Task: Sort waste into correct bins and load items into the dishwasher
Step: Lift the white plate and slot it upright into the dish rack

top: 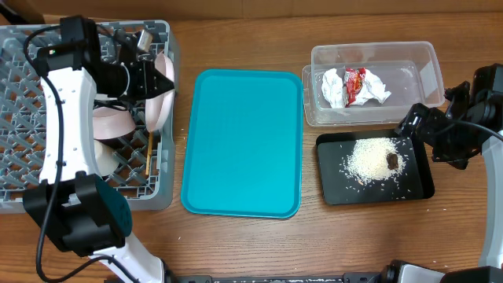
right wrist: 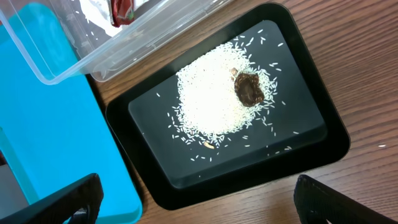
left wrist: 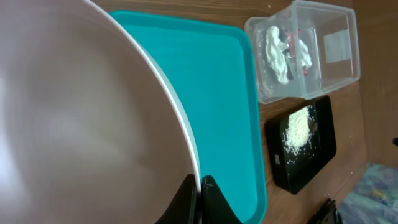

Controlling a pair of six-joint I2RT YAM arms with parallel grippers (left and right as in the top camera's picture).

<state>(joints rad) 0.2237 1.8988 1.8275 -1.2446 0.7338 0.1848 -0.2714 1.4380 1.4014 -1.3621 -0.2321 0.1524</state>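
Observation:
My left gripper [top: 155, 79] is over the right side of the grey dish rack [top: 23, 200], shut on the rim of the pale pink bowl [top: 161, 104]. In the left wrist view the fingers [left wrist: 200, 186] pinch the bowl's white rim and the bowl [left wrist: 81, 112] fills the left half of the frame. A wooden chopstick [top: 147, 153] lies in the rack. The clear tub [top: 314, 114] holds the white napkin [top: 334, 86] and red wrapper [top: 355, 82]. The black tray [top: 330, 192] holds rice [top: 373, 157] and a brown lump [top: 392, 159]. My right gripper [top: 424, 130] is open and empty above the tray's right edge [right wrist: 205, 205].
The teal serving tray [top: 240, 141] lies bare between the rack and the bins. More dishes stand in the rack under my left arm, partly hidden. Loose rice grains are scattered over the black tray's floor [right wrist: 298, 155].

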